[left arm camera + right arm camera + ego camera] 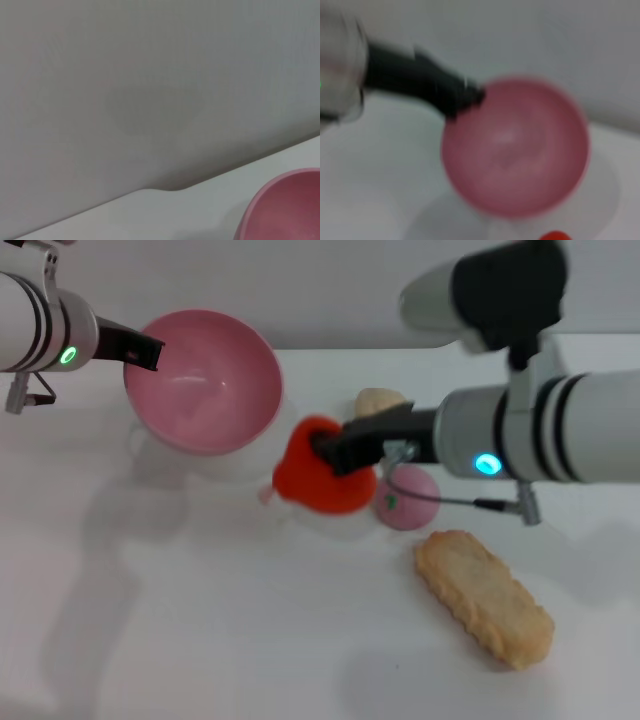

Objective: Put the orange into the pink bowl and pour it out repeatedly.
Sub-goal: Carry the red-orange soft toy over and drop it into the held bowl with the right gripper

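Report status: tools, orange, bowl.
Left tool shut on pink bowl rim, tilted up. Right tool shut on orange, beside bowl. Bowl empty.

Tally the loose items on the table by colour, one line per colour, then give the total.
Pink: 2, the pink bowl and the small pink ball
Orange-red: 1, the orange
Beige: 2, the long biscuit and the round bun
Total: 5
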Tool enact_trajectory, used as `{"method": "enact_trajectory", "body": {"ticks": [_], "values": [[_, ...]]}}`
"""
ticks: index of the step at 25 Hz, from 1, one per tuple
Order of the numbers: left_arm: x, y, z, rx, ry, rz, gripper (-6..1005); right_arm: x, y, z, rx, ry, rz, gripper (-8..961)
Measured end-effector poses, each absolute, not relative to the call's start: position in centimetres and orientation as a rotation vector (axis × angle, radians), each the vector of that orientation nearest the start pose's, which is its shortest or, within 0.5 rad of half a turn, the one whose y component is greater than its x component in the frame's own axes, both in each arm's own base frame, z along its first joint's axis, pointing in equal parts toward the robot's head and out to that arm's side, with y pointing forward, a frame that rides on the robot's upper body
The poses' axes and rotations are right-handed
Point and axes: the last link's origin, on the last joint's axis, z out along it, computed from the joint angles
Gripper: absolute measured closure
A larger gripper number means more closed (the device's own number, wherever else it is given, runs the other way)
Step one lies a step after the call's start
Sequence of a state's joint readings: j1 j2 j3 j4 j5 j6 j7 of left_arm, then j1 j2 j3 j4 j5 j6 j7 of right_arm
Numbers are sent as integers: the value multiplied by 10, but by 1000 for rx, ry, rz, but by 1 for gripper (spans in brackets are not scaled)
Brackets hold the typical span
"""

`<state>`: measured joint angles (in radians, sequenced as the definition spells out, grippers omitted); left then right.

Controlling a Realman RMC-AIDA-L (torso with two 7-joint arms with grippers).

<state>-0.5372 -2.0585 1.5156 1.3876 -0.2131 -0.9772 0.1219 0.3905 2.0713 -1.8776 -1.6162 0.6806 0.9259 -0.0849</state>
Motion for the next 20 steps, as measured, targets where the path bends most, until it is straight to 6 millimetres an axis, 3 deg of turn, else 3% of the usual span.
{"method": "enact_trajectory", "body": {"ticks": [6,14,20], "values": [[-172,411,19,-2047,-817,147,954,78,326,-26,-2414,838,306,879],[-137,396,-17,-2214,-760,106,954,70,330,-17,-2388,757,314,904],[-132,395,-19,-2228,-748,98,953,73,332,-17,-2376,761,313,872]]}}
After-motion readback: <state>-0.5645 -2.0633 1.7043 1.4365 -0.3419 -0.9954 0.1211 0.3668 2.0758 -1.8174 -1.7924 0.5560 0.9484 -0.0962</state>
